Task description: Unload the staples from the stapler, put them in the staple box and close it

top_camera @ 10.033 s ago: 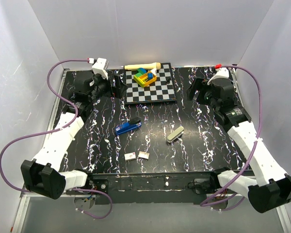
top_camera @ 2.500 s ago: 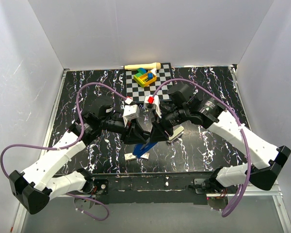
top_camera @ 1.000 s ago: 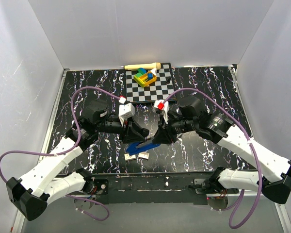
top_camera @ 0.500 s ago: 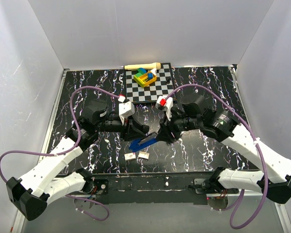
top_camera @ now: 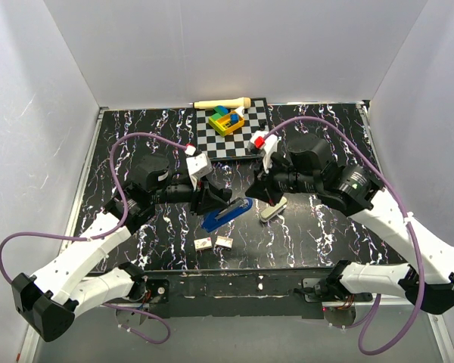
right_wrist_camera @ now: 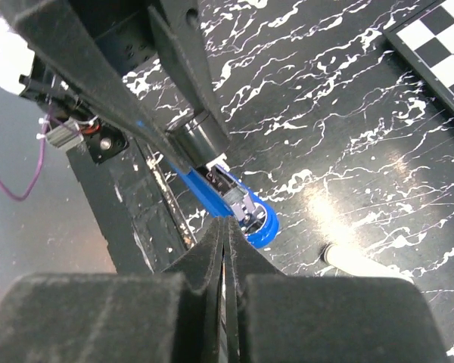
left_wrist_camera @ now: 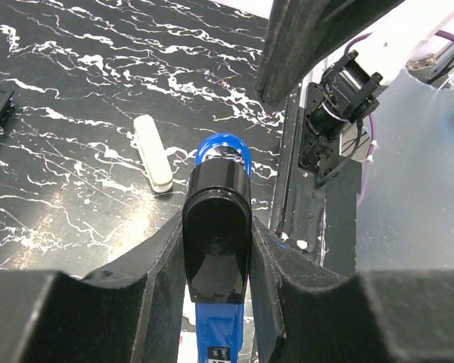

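Slightly below centre in the top view, over the black marbled table (top_camera: 329,227): stapler (top_camera: 228,213), blue body slanting up to the right. Black end pinched between the fingers of the left gripper (top_camera: 212,203). Same grip in the left wrist view, a finger (left_wrist_camera: 163,257) on either flank.

Right gripper (top_camera: 254,193) just above the blue tip, fingers pressed flat together with nothing between them. In the right wrist view, tip over the silvery inner part (right_wrist_camera: 240,203); contact impossible to tell.

Just right of the stapler, close under the right gripper: pale grey oblong piece (top_camera: 273,209). Below the stapler, apart from it: two small pale tabs (top_camera: 224,241), side by side.

Upper centre: checkerboard (top_camera: 246,142) carrying a cluster of yellow, green and blue blocks (top_camera: 227,119). Wooden stick (top_camera: 222,103) along its upper edge.

Staples inside the stapler: not discernible.
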Robot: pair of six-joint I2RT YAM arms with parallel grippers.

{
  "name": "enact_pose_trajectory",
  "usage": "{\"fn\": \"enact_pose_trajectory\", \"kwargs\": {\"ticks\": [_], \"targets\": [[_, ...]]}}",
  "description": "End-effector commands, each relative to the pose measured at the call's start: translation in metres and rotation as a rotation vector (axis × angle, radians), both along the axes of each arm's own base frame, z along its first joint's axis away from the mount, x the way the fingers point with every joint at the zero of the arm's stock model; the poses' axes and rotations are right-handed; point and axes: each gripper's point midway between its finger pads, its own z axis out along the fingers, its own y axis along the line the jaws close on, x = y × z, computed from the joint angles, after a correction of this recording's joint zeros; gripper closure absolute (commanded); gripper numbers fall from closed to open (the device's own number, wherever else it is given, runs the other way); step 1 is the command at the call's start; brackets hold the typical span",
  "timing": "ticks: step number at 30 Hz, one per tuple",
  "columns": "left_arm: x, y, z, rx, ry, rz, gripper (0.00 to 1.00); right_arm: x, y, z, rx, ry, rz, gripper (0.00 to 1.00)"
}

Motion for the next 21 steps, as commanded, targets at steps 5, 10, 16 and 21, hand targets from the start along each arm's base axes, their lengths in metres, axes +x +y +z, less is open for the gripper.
{"fn": "enact_pose_trajectory", "kwargs": {"ticks": [5,10,16,21], "targets": [[0.014,-0.002,0.029,-0.072,-0.046,0.065,1.0,0.032,0.027,0.019,0.094,-0.006,-0.117,0.99],[0.017,-0.001,0.034,-0.086,-0.049,0.089,1.0,0.043,0.04,0.008,0.097,0.029,-0.151,0.99],[0.024,0.001,0.035,-0.089,-0.056,0.137,1.0,0.052,0.045,-0.008,0.059,0.058,-0.184,0.99],[0.033,0.002,0.035,-0.085,-0.056,0.178,1.0,0.056,0.047,-0.024,0.034,0.086,-0.216,0.99]]}}
